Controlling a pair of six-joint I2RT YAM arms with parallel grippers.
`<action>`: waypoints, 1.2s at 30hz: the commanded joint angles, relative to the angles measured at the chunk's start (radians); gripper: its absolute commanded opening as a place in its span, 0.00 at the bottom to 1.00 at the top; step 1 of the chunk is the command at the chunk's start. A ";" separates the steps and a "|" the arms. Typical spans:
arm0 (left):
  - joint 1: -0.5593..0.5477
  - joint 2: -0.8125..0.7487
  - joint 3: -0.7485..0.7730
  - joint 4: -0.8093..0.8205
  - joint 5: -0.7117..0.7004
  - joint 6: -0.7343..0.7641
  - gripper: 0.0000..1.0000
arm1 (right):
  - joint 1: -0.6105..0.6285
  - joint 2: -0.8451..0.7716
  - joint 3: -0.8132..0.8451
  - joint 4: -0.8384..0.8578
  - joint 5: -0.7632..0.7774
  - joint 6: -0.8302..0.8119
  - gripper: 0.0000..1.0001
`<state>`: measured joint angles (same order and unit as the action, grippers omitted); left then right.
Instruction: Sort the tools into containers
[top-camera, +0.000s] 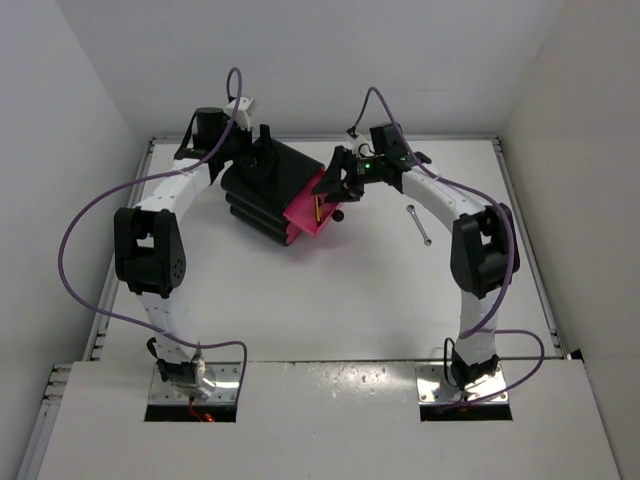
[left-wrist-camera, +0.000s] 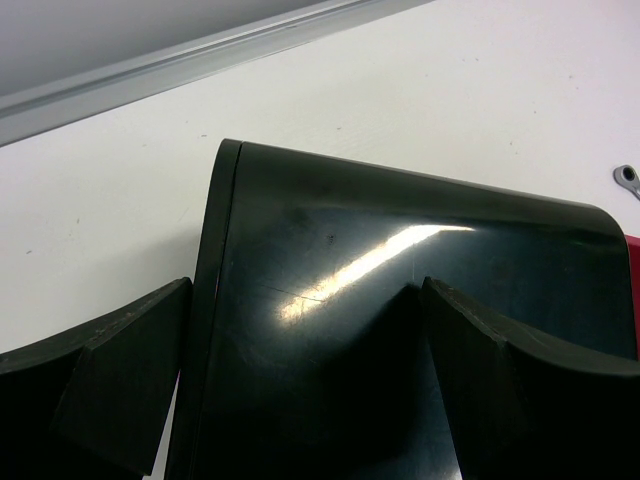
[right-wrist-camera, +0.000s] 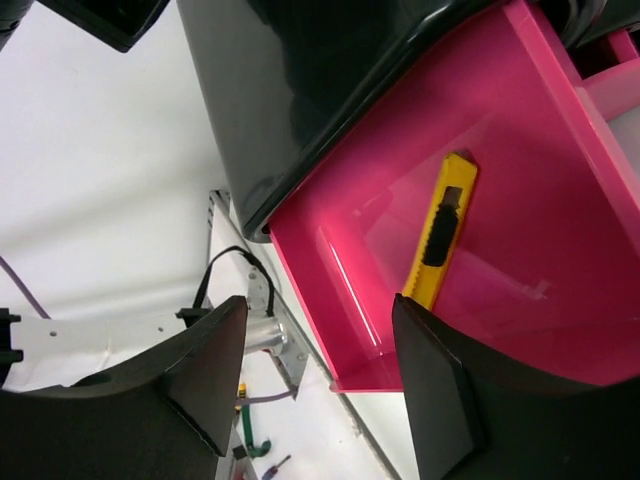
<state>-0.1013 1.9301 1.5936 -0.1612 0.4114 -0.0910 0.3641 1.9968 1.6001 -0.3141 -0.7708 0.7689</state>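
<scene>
The black cabinet (top-camera: 262, 195) lies tilted at the back middle of the table, with one pink drawer (top-camera: 305, 213) pulled out toward the right. A yellow-handled tool (right-wrist-camera: 440, 232) lies flat inside that drawer (right-wrist-camera: 540, 130). My right gripper (right-wrist-camera: 318, 310) hovers over the drawer's open end, open, with nothing between its fingers. My left gripper (top-camera: 268, 158) rests on the cabinet's top (left-wrist-camera: 400, 240), jaws spread: one finger hangs past the panel's edge and the other sits over the panel. The thin silver wrench (top-camera: 420, 224) lies on the table, right of the drawer. Other tools show at the bottom of the right wrist view.
White walls close in the table on three sides, with a metal rail (left-wrist-camera: 200, 60) along the back edge. The left arm's white link (right-wrist-camera: 100, 340) and its cable show left of the drawer in the right wrist view. The wrench's end (left-wrist-camera: 627, 178) peeks in beyond the cabinet.
</scene>
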 joint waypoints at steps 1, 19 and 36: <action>-0.005 0.107 -0.077 -0.320 -0.098 0.082 1.00 | 0.007 -0.023 0.046 0.047 -0.033 0.026 0.60; -0.005 0.127 -0.026 -0.350 -0.071 0.082 1.00 | -0.096 -0.352 -0.362 -0.025 0.119 -0.867 0.59; -0.005 0.147 -0.007 -0.359 -0.071 0.082 1.00 | 0.001 -0.239 -0.356 0.187 0.231 -0.876 0.70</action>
<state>-0.0982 1.9598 1.6596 -0.2401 0.4278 -0.0875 0.3431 1.7447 1.1748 -0.1978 -0.5198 -0.0669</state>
